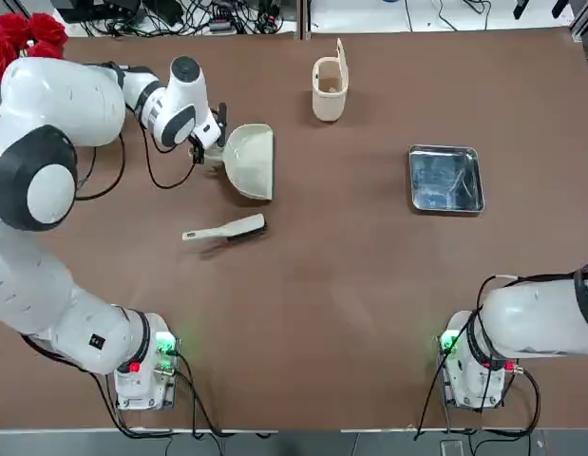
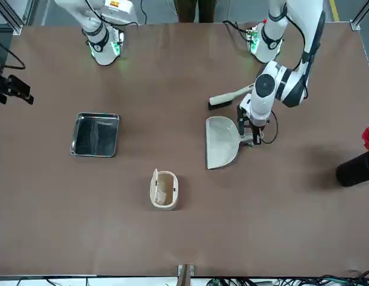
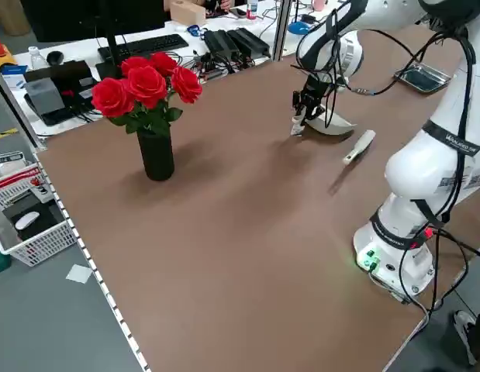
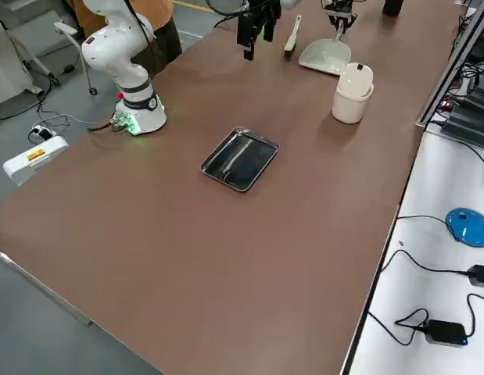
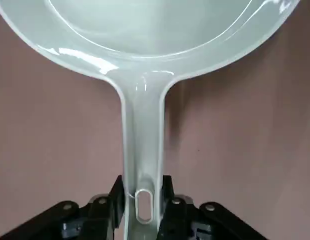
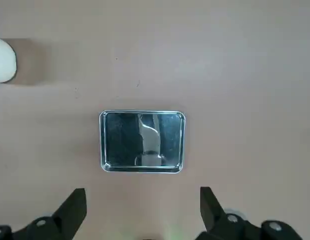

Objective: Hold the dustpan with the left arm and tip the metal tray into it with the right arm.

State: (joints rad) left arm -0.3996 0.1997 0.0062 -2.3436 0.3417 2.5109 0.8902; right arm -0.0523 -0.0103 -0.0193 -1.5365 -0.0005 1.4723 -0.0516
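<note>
Left gripper (image 1: 206, 142) reaches far across the bench (image 1: 350, 304), wrist low, fingers (image 5: 116, 192) closed on the stubby handle of the cream plastic dustpan (image 1: 250, 160), which is held above the bench; slim cream hand brush (image 1: 224, 229) lies just nearer the robot. Judgement: keep this clamp square and firm, scoop mouth facing the tray side, before any tipping. Small shiny square metal tray (image 1: 446, 178) sits untouched, well apart to the right. Right gripper (image 6: 142, 210) hangs high over the bench, tray ahead of it, fingers spread wide, holding nothing.
</note>
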